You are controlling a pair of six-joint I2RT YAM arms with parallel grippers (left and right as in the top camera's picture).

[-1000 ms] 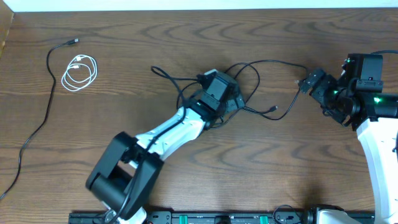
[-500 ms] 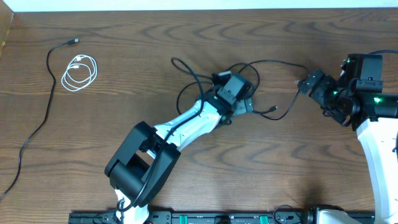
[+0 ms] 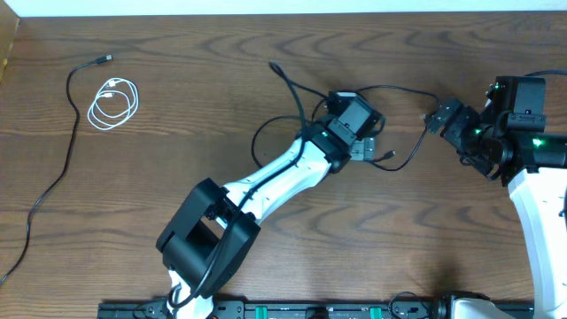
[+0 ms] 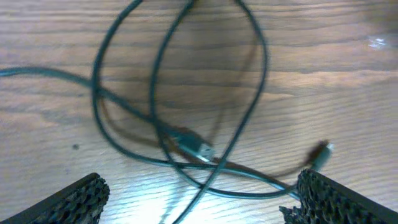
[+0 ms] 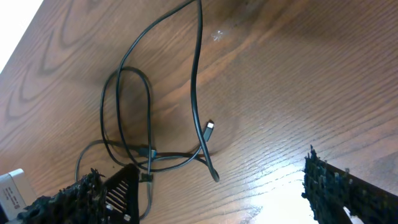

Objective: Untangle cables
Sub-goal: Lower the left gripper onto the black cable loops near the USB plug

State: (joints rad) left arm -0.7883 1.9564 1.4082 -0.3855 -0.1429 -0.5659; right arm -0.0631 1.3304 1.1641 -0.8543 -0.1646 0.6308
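A tangle of thin black cables (image 3: 306,111) lies mid-table, one plug end (image 3: 274,66) pointing up-right and another plug (image 3: 391,159) to the right. My left gripper (image 3: 361,133) hovers over the tangle's right side. In the left wrist view its fingers (image 4: 74,200) stand wide open, with crossed black loops (image 4: 177,93) and a plug (image 4: 198,148) on the wood between and ahead of them, nothing gripped. My right gripper (image 3: 437,119) is open at the right of the tangle; its view shows the cable loops (image 5: 134,106) and a plug (image 5: 209,127) ahead.
A coiled white cord (image 3: 113,102) lies far left, beside a separate long black cord (image 3: 53,177) that runs toward the table's left edge. The left arm's white links (image 3: 266,182) cross the table's middle from the front. The right arm's base (image 3: 532,204) fills the right side.
My left gripper has moved right and slightly back across the tangle. The tangle's loose plug end has not moved. The right arm has not moved.
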